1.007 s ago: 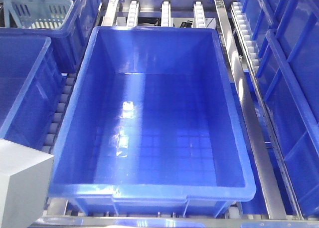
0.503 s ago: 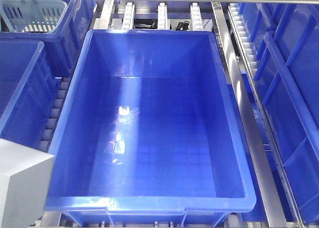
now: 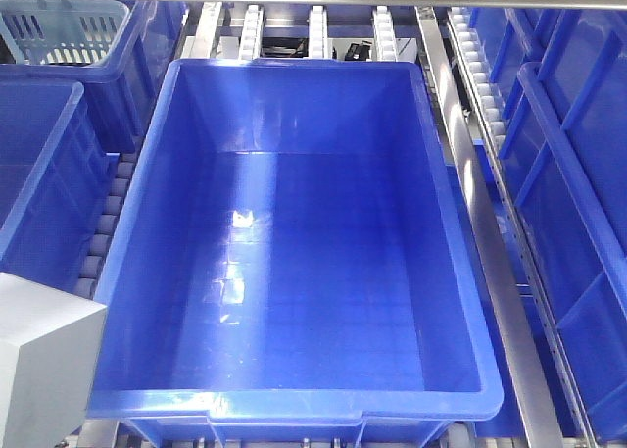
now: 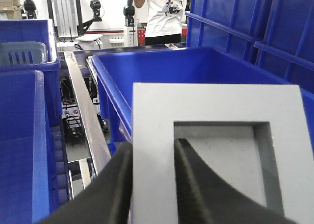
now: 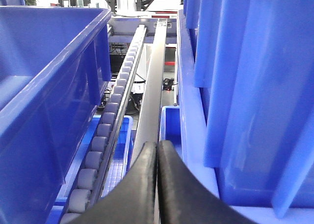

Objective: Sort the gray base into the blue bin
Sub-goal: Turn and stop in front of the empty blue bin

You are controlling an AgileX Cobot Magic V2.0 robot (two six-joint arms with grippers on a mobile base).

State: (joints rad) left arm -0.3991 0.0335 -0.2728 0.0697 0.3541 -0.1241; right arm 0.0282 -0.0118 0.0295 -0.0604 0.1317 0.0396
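Rollers flank glossy blue bin; left gripper pinches matte gray base, right gripper closed

Left gripper and right gripper are matte black

Btm edge crops gray base; top crops person.

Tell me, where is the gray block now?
The gray base is pinched in the left gripper, at the front view's lower left, outside the blue bin.
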